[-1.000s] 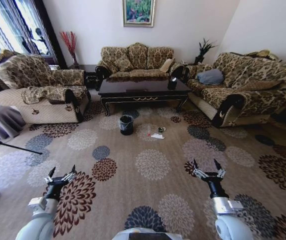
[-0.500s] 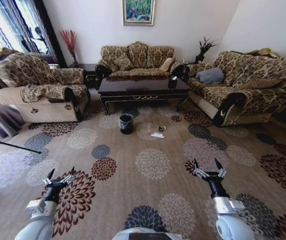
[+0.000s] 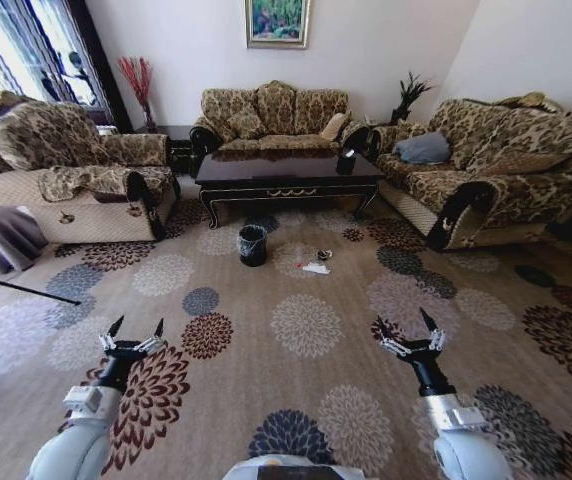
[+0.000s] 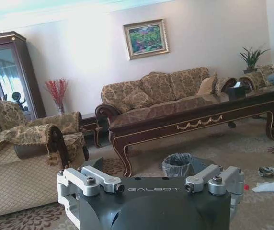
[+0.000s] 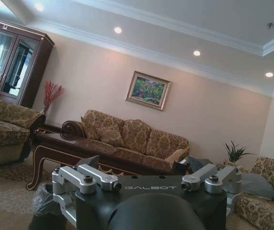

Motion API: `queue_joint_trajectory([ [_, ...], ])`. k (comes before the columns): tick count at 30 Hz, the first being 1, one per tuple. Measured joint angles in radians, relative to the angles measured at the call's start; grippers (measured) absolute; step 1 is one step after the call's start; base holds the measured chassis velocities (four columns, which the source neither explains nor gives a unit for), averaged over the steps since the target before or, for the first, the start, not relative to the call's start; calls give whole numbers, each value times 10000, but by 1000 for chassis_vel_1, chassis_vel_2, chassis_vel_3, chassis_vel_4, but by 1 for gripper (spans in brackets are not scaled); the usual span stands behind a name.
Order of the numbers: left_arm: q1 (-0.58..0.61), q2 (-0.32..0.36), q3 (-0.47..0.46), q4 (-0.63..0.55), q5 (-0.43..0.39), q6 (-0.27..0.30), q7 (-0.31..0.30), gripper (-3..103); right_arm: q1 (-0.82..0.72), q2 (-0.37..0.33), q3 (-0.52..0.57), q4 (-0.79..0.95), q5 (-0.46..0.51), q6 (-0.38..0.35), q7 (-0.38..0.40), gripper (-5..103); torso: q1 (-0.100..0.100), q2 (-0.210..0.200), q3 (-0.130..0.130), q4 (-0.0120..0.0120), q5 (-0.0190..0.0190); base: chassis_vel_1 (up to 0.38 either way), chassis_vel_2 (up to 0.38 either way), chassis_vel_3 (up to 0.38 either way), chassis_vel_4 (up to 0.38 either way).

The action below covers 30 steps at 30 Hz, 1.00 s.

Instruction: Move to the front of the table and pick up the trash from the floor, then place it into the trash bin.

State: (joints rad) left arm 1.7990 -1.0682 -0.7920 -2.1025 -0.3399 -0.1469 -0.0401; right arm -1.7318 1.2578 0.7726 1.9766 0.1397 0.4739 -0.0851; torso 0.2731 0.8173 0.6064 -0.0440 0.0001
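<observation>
The dark glossy table [image 3: 284, 170] stands across the room between the sofas. In front of it on the carpet stands the black trash bin [image 3: 252, 245] with its grey liner. To the bin's right lies the trash: white paper [image 3: 315, 269], a shiny wrapper [image 3: 324, 255] and a small red-tipped piece [image 3: 297, 266]. My left gripper [image 3: 137, 326] and right gripper [image 3: 401, 320] hover open and empty over the near carpet, far short of the trash. The left wrist view shows the table [image 4: 194, 117], the bin [image 4: 177, 164], the paper [image 4: 271, 186] and the wrapper [image 4: 266, 170].
Patterned sofas stand on the left [image 3: 76, 170], at the back [image 3: 271, 120] and on the right [image 3: 496, 170]. A black box [image 3: 345, 164] sits on the table's right end. A thin dark rod [image 3: 21, 288] lies on the floor at left. Open flowered carpet stretches between me and the bin.
The whole view has shifted a little, so the camera has moved. My left gripper has risen and edged right; the right gripper has tilted slightly left. Both stay open.
</observation>
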Motion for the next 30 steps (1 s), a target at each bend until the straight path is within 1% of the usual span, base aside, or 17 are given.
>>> queue_joint_trajectory([
  [2,34,5,4,-18,46,-17,10,100,5,1,-23,-46,9,-42,52,100,-15,-31,-17,0,0,0,0,0,0],
  [6,337,-60,12,-210,154,-132,31,100,121,-12,-178,-324,325,-417,382,100,-99,-252,-151,0,0,0,0,0,0],
  [10,531,-130,-2,-323,193,-199,32,100,181,-20,-246,-412,262,-694,679,100,-155,-390,-236,1,0,0,0,0,0],
  [11,617,-175,-17,-383,225,-246,32,100,173,-10,-289,-402,196,-921,865,100,-192,-476,-284,0,0,0,0,0,0],
  [14,653,-232,-25,-430,225,-264,32,100,173,26,-319,-370,156,-1024,986,100,-236,-583,-348,0,-1,0,0,0,0],
  [15,664,-283,-26,-454,207,-269,26,100,174,76,-350,-345,119,-1058,1056,100,-275,-675,-401,0,-1,0,0,0,0],
  [18,666,-331,-23,-467,155,-269,14,100,177,122,-377,-321,111,-1070,1078,100,-313,-763,-450,0,0,0,0,0,0],
  [23,721,-436,-27,-437,-26,-297,-21,100,133,207,-371,-147,254,-1075,759,100,-429,-1031,-603,-1,-1,0,0,0,0],
  [30,795,-460,-77,-369,-177,-332,-43,100,130,252,-361,4,452,-1127,743,100,-547,-1315,-771,0,-1,0,0,0,0],
])
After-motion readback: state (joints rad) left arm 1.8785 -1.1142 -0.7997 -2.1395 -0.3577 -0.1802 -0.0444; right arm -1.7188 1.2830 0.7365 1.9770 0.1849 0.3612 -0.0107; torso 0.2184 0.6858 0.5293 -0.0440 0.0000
